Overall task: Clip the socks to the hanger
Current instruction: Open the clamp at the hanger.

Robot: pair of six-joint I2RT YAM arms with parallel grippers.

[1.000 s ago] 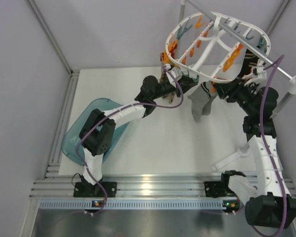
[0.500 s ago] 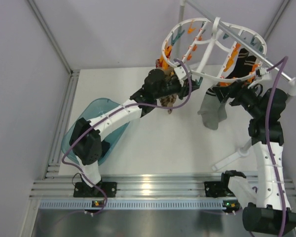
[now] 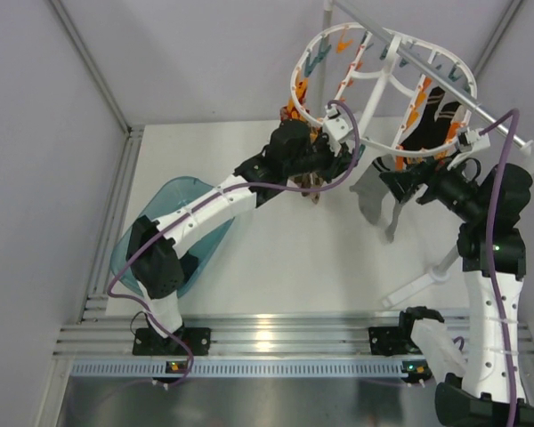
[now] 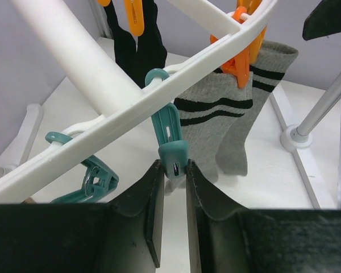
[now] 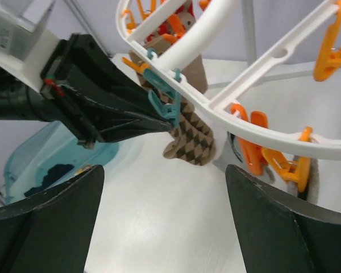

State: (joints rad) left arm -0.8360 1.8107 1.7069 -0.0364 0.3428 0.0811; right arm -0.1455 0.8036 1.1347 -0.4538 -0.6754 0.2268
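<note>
The white oval hanger hangs tilted at the back right, with orange and teal pegs. My left gripper is shut on the lower end of a teal peg on the hanger's bar; it is at the ring's left side in the top view. A brown zigzag sock hangs just behind that peg. Grey striped socks hang from an orange peg, and black socks hang on the ring's right. My right gripper is wide open and empty, under the ring.
A translucent teal tub lies at the left with a dark sock in it. A metal rod carries the hanger, and its stand's foot rests on the table beside my right arm. A second teal peg dangles left of my left fingers.
My left gripper has stayed at the hanger's left side. The hanger has tilted up and the grey sock has swung. My right arm has shifted a little higher.
</note>
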